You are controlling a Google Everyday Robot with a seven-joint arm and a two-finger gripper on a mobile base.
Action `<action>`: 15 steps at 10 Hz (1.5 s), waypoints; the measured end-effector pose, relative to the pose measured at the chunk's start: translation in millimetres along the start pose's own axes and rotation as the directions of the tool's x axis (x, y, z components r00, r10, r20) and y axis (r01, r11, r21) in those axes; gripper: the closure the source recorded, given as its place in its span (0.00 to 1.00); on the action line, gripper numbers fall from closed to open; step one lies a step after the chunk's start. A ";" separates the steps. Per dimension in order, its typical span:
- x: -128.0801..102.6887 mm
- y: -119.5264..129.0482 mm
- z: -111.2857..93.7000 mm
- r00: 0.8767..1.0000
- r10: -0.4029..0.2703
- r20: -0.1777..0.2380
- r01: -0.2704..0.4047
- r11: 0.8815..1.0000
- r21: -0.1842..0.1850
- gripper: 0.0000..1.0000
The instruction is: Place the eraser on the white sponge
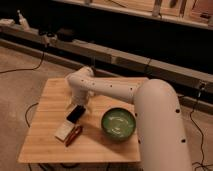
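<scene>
Because the eraser [76, 114] lies flat on the counter [50, 100], just beside the white sponge [63, 131], we hang our pincer [80, 104] close over it, seemingly for a top grasp; it is open.

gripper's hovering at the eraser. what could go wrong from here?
1. The eraser lies flat on the table, so the gripper just above it might shove it rather than lift it.
2. The white sponge is small and a red clip lies right beside it. The eraser could land partly on the clip or slide off.
</scene>
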 end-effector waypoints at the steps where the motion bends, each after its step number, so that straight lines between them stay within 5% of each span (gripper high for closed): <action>1: 1.5 -2.9 9.7 1.000 -0.011 -0.005 0.011 1.000 -0.002 0.20; 3: 4.2 -10.1 19.4 0.999 -0.039 -0.015 0.039 0.999 -0.004 0.25; 7: 5.9 -19.5 21.2 0.996 -0.079 -0.030 0.078 0.997 -0.018 0.66; 10: 0.5 -26.0 4.5 0.998 -0.060 -0.020 0.059 0.998 -0.023 0.97; 15: -6.2 -63.0 -79.4 0.998 -0.013 -0.068 0.025 0.986 0.164 1.00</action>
